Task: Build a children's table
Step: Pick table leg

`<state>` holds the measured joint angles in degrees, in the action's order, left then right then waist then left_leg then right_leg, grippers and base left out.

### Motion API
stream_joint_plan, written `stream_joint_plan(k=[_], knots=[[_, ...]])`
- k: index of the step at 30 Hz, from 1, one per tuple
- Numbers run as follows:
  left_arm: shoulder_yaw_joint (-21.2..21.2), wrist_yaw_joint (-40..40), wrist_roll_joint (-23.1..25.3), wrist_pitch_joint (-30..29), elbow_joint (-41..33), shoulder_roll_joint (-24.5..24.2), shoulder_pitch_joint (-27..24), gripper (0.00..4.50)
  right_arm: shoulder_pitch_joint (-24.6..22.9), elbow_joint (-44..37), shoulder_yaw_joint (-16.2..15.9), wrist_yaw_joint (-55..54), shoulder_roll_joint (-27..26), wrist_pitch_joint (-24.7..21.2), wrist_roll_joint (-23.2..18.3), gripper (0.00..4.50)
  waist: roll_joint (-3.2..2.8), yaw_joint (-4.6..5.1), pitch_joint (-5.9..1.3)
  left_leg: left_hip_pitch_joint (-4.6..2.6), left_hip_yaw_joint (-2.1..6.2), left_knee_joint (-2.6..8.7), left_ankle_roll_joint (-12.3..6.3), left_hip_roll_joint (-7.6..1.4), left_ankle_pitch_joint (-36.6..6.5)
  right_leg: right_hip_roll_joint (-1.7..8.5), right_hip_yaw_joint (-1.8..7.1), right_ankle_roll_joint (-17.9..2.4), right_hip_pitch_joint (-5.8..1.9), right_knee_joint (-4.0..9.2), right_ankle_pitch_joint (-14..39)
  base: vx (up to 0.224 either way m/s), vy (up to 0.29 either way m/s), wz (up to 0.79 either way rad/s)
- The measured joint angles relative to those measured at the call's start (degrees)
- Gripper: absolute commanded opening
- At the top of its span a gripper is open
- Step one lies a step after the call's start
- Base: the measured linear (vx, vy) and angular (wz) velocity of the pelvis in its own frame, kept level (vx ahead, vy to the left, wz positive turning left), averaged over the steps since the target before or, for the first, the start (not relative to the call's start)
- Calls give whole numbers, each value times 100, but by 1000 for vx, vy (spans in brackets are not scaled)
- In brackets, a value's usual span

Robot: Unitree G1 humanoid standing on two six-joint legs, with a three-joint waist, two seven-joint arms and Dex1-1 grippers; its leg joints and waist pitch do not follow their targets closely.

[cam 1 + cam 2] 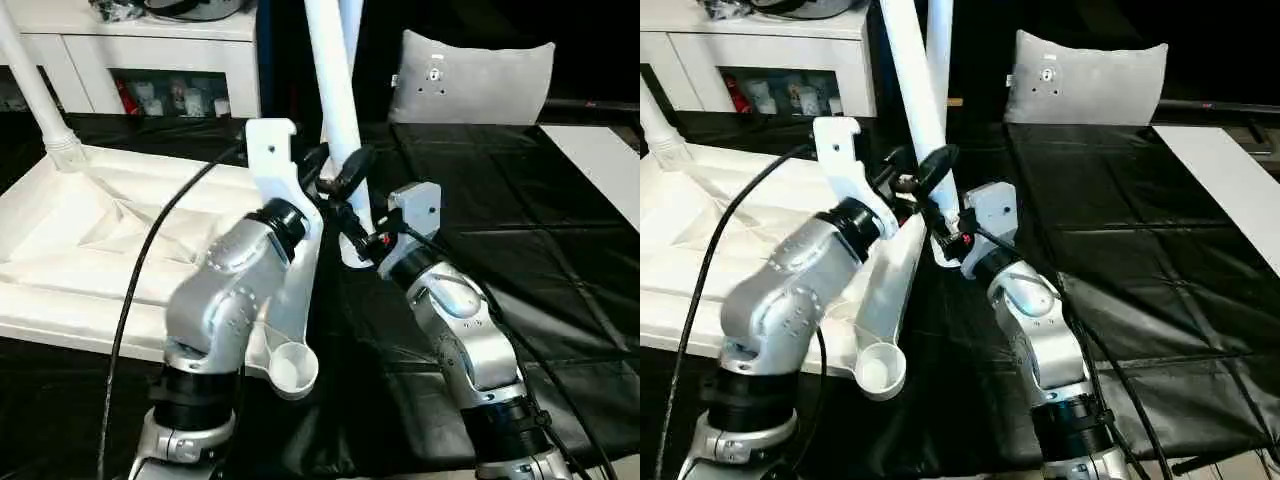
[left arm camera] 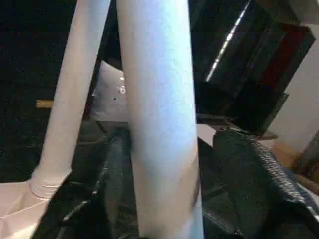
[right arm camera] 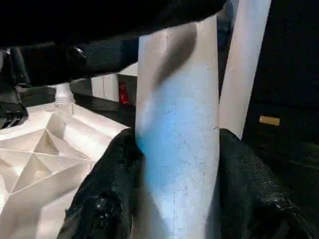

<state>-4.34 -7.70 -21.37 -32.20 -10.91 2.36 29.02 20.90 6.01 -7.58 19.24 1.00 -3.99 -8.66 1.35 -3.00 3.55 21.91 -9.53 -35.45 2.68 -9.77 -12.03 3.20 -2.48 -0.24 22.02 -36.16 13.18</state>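
Silver forearms reaching up front; right gripper clamped on upright white leg at inverted table top corner, left gripper straddling same leg, fingers apart.

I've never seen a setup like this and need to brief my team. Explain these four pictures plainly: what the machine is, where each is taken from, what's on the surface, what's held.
This is a two-armed humanoid robot putting together a children's table. The two wide pictures come from cameras on its head, looking down over its silver forearms. The two close pictures come from a camera on each wrist, looking along that gripper's black fingers.

On the black floor covering lies the white table top, upside down, ribs showing. Two legs already stand in the far corners.

The right gripper is closed on another leg, held upright near the top's right edge. The left gripper is at the same leg, with fingers either side; its grip isn't clear. Behind are a white cabinet and a pillow.
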Motion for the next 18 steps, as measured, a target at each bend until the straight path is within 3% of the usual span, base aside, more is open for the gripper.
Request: stream_joint_plan(k=[5,12,15,16,18], knots=[[109,8,-78,-43,0,91,-16,237,71,197,-32,29,15,238,72,188,4,-1,2,-2,-10,0,-4,-2,10,1,3,-3,0,0,-14,0,0,0],[778,67,-1042,-619,-2,582,-143,185,74,455,-9,131,150,617,254,188,6,-11,4,0,-17,0,-11,-4,17,3,3,-3,1,1,-22,0,0,0],[1032,105,-1519,-813,-1,717,-133,182,78,458,41,135,161,742,247,188,6,-13,4,0,-19,-1,-14,-4,18,3,3,-3,1,1,-22,0,0,0],[1084,100,-1622,-868,1,717,-132,227,78,468,39,140,181,771,249,188,6,-11,4,0,-19,0,-18,-5,21,3,2,-3,1,0,-22,0,0,0],[1131,87,-1727,-927,2,717,-131,233,78,487,39,167,221,831,257,188,6,-11,3,1,-19,0,-23,-5,24,3,2,-2,1,0,-23,0,0,0]])
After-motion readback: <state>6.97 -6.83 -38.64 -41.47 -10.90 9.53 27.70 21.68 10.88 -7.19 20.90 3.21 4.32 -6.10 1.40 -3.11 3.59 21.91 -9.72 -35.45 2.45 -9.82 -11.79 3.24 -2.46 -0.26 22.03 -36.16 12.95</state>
